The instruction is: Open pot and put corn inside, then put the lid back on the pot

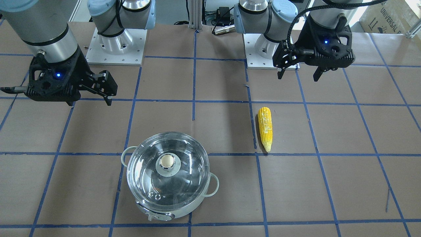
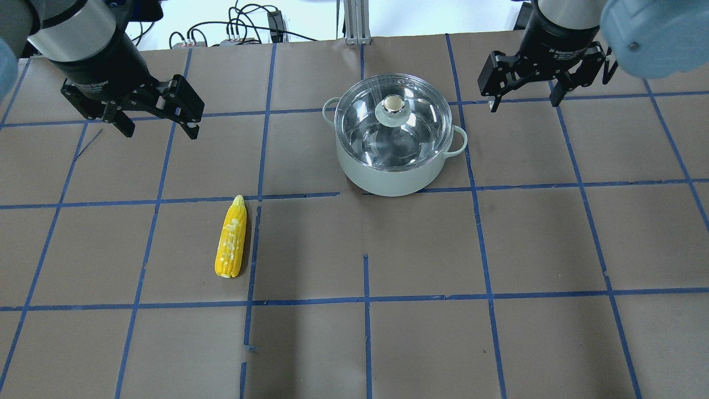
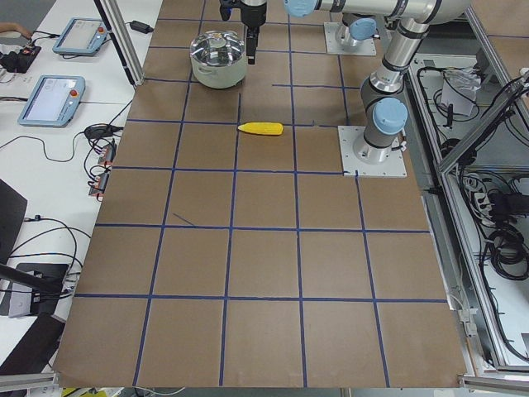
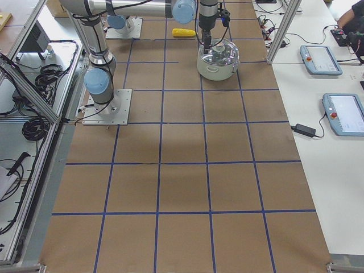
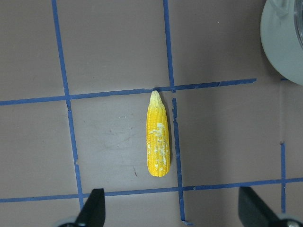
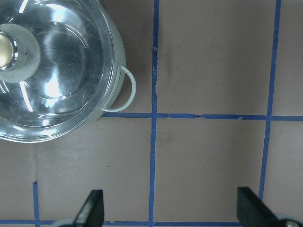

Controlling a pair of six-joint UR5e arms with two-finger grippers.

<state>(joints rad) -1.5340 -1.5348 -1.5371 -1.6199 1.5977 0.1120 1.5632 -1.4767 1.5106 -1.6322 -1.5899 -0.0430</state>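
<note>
Pot: we see it standing upright on the table, on the far side from the robot and a little into its right half, with a pale loop handle on each side.
Lid: we find the clear glass lid seated flat on the pot's rim, closing it, its knob at the centre.
Corn: we see it lying flat on the table in the robot's left half, well apart from the pot. Its tapered tip points away from the robot, and its length runs just beside a blue tape line.
Left gripper: we see it hovering above the table with its fingers spread wide and nothing between them. In its wrist view the corn lies ahead of the fingertips, apart from both.
Right gripper: we see it hovering near the pot, off to the pot's right, fingers spread wide and empty. Its wrist view shows the lidded pot and one loop handle at upper left.
Table: we see brown paper marked into squares by blue tape.
</note>
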